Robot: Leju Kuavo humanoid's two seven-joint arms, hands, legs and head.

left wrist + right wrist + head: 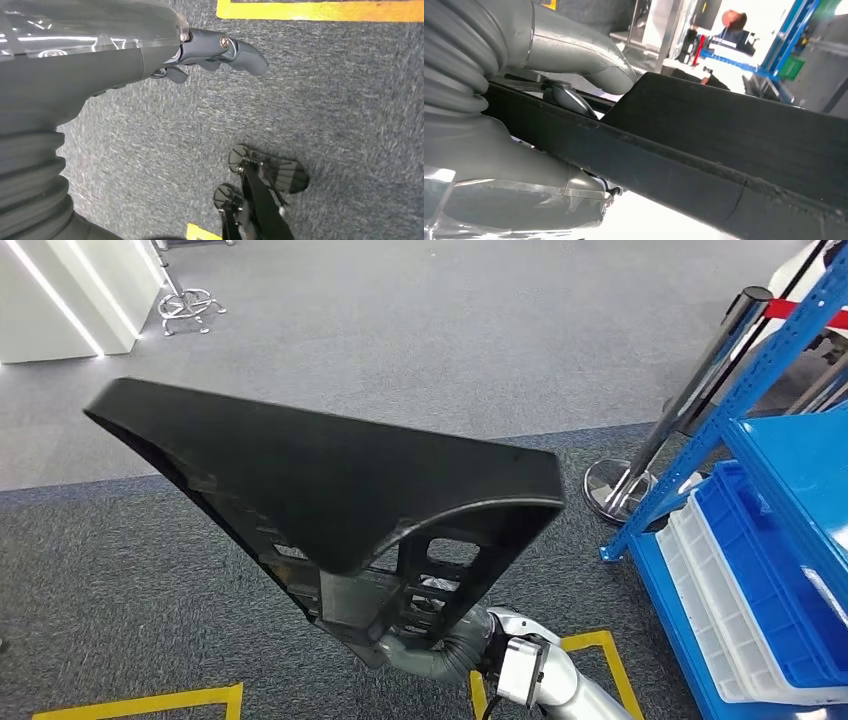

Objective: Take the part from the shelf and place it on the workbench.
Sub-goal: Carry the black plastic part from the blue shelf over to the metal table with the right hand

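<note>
The part [330, 480] is a large black triangular plastic panel with a ribbed, cut-out underside. It hangs in the air over grey carpet in the middle of the head view. My right hand [415, 645] grips it by its narrow lower end, from underneath. In the right wrist view the grey thumb [574, 55] presses on the part's edge [724, 150] and the fingers wrap round the other side. My left hand [210, 55] hangs at my side above the carpet, fingers loosely apart and holding nothing.
A blue shelf frame [770, 370] stands at the right, with blue and white bins [760, 570] on its low level. A barrier post [690, 380] with a round base [615, 490] stands beside it. Yellow tape [150, 702] marks the carpet near my feet.
</note>
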